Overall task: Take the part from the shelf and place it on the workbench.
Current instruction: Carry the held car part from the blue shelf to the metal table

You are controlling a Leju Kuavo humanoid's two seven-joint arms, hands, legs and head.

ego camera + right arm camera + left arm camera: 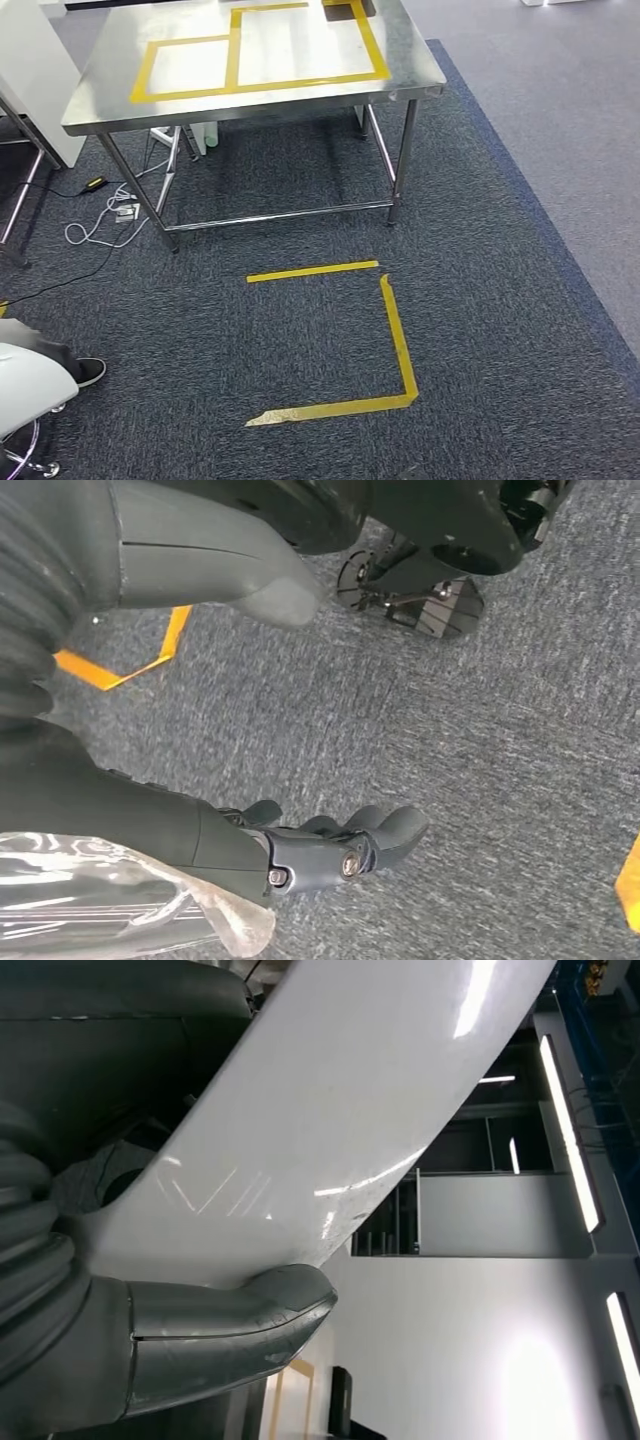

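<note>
The left hand [189, 1340] clasps the white part [324, 1130] for carrying to the workbench [249, 95], upper frame. The right hand [302, 850] hangs released above carpet [490, 780], fingers apart.

1. My left hand [151, 1345] holds the part [324, 1130], which lies against its thumb.
2. Ahead of me stands the workbench [249, 100].
3. Under my right hand [226, 850] is carpet [490, 760].

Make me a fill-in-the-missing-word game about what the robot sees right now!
1. The tape stuck on the steel workbench is coloured ___.
2. The left hand holds a big shiny part that is coloured ___.
3. The right hand holds nothing and hangs above the dark grey, fuzzy ___.

Missing words: yellow; white; carpet
</note>
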